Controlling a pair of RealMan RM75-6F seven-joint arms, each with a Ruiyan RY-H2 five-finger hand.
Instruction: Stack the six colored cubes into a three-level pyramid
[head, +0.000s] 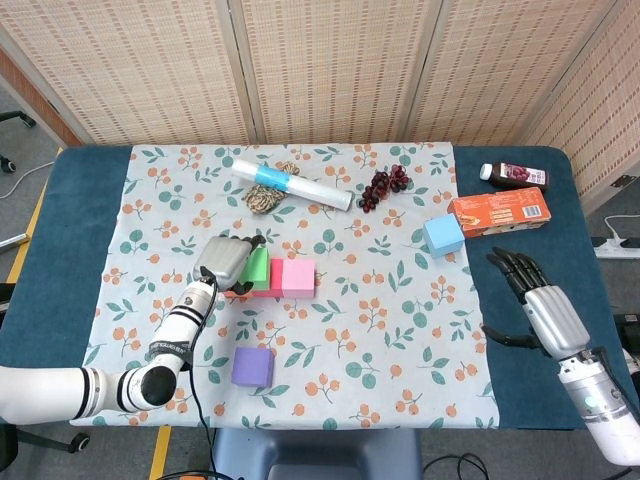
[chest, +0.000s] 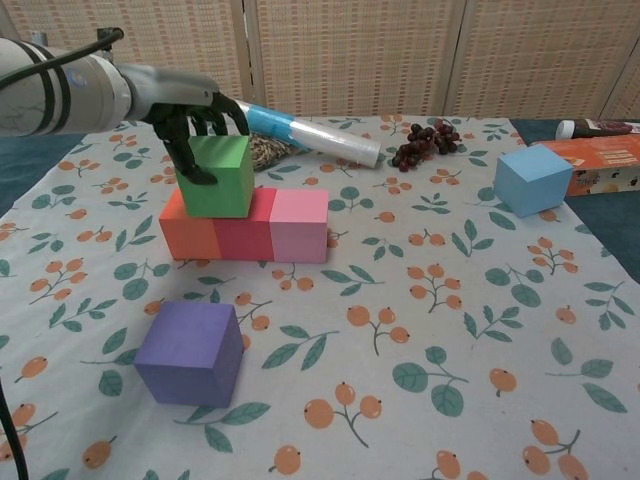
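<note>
Base row of orange cube (chest: 190, 230), red cube (chest: 245, 225), pink cube (chest: 300, 224) laid. Left hand (chest: 195, 115) gripping green cube (chest: 217, 176) atop it; purple cube (chest: 190, 352), blue cube (chest: 527, 179) left. Right hand (head: 540, 300) open, empty.

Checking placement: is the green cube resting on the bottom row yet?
Touching. In the chest view the green cube, gripped by the left hand, sits flush across the orange cube and red cube.
</note>
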